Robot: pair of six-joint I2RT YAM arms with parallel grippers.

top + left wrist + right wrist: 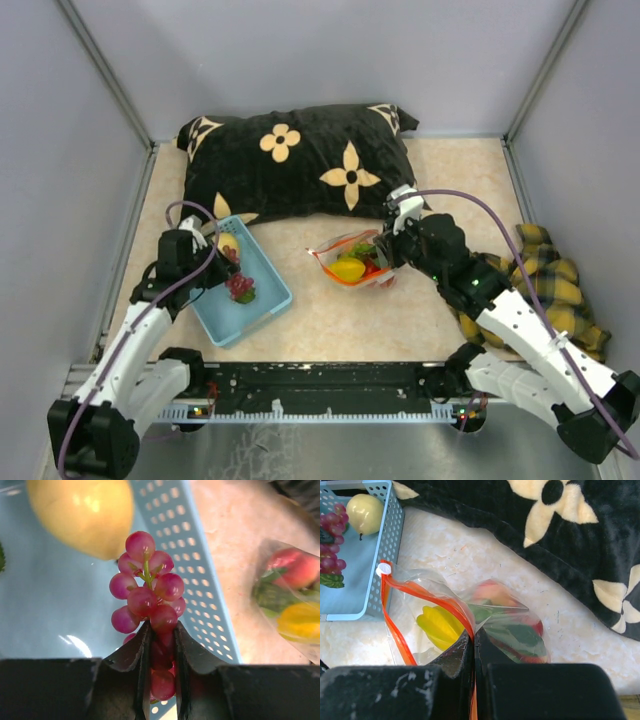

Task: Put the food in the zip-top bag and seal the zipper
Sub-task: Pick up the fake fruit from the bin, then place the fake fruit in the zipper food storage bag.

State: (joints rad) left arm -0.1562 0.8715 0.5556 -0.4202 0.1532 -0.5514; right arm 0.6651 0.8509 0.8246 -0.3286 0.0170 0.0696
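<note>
Left gripper (162,630) clamps the knobbly, likely light grape bunch (150,595) low down — right gripper (474,635) pinches the zipper (426,596) of the limp zip-top bag (515,630).

arms: both of mine are white shells with black joints, left arm (135,345) and right arm (530,335)
cables: a purple cable (188,203) loops off my left wrist, and a second purple cable (465,195) off my right
left gripper (162,627): two dark curved fingers, kinda shiny, black body behind
right gripper (473,635): same black fingers, body scuffed with pale flecks
base rail (330,385): black bar, white tick marks along its front edge
</note>
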